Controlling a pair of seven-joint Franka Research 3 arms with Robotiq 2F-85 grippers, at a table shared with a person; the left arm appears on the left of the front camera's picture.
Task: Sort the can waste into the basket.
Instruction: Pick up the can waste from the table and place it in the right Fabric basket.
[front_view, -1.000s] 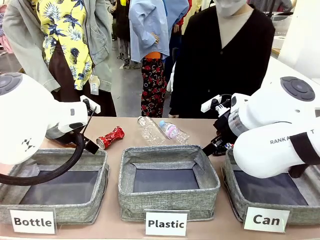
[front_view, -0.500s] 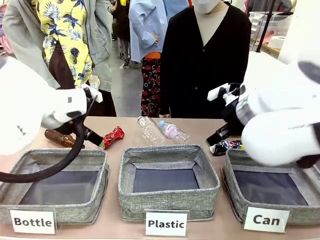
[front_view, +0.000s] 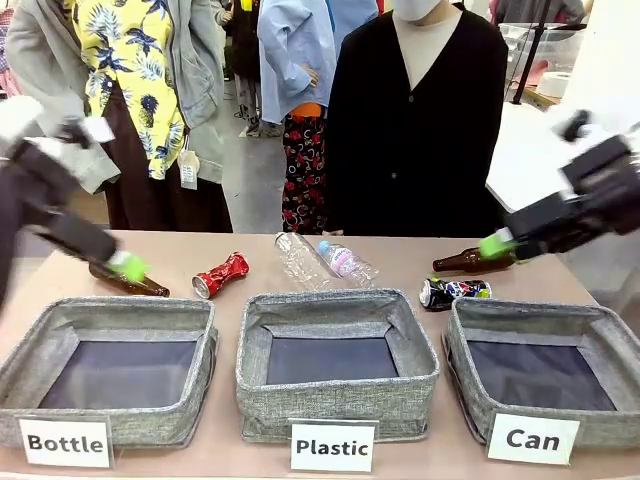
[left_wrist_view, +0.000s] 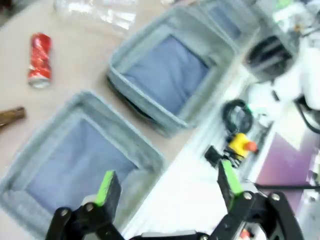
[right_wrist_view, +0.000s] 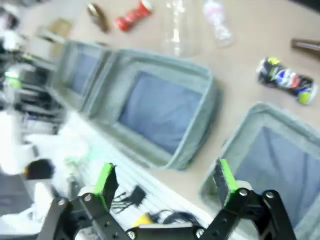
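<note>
The shiny red crushed can (front_view: 220, 275) lies on the table behind the "Bottle" basket, also seen as the red can (left_wrist_view: 40, 59) and the red can (right_wrist_view: 132, 15). The dark can with blue-red-white marks (front_view: 453, 292) lies just behind the "Can" basket (front_view: 468, 352), and shows as the dark can (right_wrist_view: 286, 80) beside that basket's rim (right_wrist_view: 235, 145). My left gripper (front_view: 128, 266) hangs open above the table's left edge, its jaws (left_wrist_view: 169, 182) empty. My right gripper (front_view: 495, 245) is open and raised over the far right, its jaws (right_wrist_view: 162, 180) empty.
The "Plastic" basket (front_view: 258, 372) stands in the middle, the "Bottle" basket (front_view: 20, 370) on the left. Brown glass bottles lie at the left (front_view: 130, 283) and right (front_view: 470, 262). Two clear plastic bottles (front_view: 325, 260) lie behind the middle basket. A person stands at the far side.
Both arms have swung outward and upward from over the baskets, uncovering the dark can and both brown bottles. The cans have not moved.
</note>
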